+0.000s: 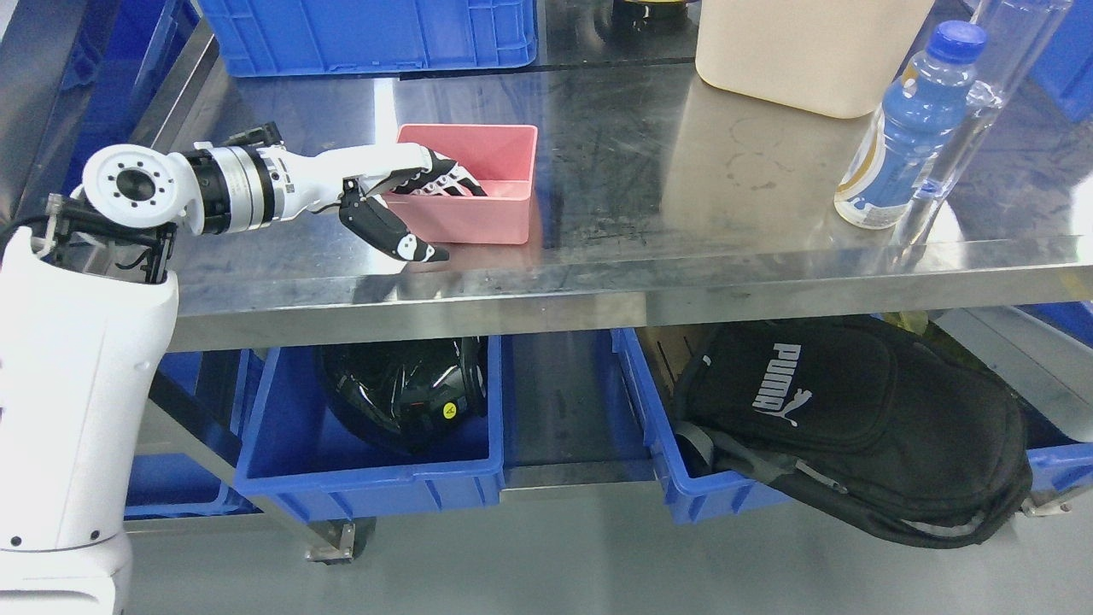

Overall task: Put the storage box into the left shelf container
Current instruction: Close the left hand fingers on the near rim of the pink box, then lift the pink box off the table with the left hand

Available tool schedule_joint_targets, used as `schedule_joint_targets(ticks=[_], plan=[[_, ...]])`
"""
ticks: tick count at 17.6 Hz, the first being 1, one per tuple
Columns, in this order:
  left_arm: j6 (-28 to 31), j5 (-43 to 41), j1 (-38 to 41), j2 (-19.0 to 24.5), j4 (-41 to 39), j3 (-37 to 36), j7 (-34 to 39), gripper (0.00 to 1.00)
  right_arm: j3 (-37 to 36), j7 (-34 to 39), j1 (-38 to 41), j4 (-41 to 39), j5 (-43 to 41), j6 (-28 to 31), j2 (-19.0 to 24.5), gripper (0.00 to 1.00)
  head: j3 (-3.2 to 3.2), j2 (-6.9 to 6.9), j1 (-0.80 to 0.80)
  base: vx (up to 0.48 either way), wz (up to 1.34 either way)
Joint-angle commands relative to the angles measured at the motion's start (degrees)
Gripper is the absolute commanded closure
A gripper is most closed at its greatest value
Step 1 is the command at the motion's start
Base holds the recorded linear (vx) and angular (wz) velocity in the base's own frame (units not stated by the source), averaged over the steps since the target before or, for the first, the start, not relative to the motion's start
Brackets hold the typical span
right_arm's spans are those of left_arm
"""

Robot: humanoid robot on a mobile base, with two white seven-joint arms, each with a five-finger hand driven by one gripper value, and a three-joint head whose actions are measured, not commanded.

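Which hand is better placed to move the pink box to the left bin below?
Left. The left hand already grips the pink box's near wall, fingers inside and thumb outside, almost above the left bin. No right hand is in view.

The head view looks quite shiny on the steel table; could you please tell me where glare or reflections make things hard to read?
Head view: the steel tabletop mirrors the beige container as a pale smear; a bright glare band runs along its front edge; the clear bottle nearly vanishes against it; the pink storage box, left robot hand and blue drink bottle stay sharp.
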Motion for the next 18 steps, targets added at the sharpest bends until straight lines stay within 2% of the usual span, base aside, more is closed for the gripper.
schedule_joint_targets(ticks=[1,4,5,6,7,10,12,18], plan=[[-6.1,-1.8,0.1,-6.6,5.7,8.1,-3.4,1.0,-0.3,0.0,0.5,-1.0,0.1,0.0,-1.0,0.0,0.0,0.0,0.0,0.003,0.04],[-7.6,-2.3,0.1,-11.5,7.6,15.4,-3.9,1.0,-0.3,0.0,0.5,-1.0,0.1,0.0,-1.0,0.0,0.0,0.0,0.0,0.008,0.05],[-7.6,-2.2,0.2,-15.6,8.6,20.5,-4.1,1.0,-0.3,0.0,0.5,-1.0,0.1,0.0,-1.0,0.0,0.0,0.0,0.0,0.011,0.06],[-7.6,-2.0,0.5,-17.6,9.4,24.8,-4.3,1.0,-0.3,0.0,0.5,-1.0,0.1,0.0,-1.0,0.0,0.0,0.0,0.0,0.009,0.05],[-7.5,-1.0,0.8,-17.6,10.0,28.1,-4.5,1.0,-0.3,0.0,0.5,-1.0,0.1,0.0,-1.0,0.0,0.0,0.0,0.0,0.009,0.05],[-7.1,12.3,1.6,-17.6,11.3,28.9,-1.2,1.0,-0.3,0.0,0.5,-1.0,0.1,0.0,-1.0,0.0,0.0,0.0,0.0,0.006,0.05],[-7.1,16.1,2.0,-17.6,11.3,29.0,-0.5,1.0,-0.3,0.0,0.5,-1.0,0.1,0.0,-1.0,0.0,0.0,0.0,0.0,0.003,0.01],[-7.4,34.4,4.3,-17.6,10.5,31.1,3.0,1.0,-0.3,0.0,0.5,-1.0,0.1,0.0,-1.0,0.0,0.0,0.0,0.0,-0.002,-0.01]])
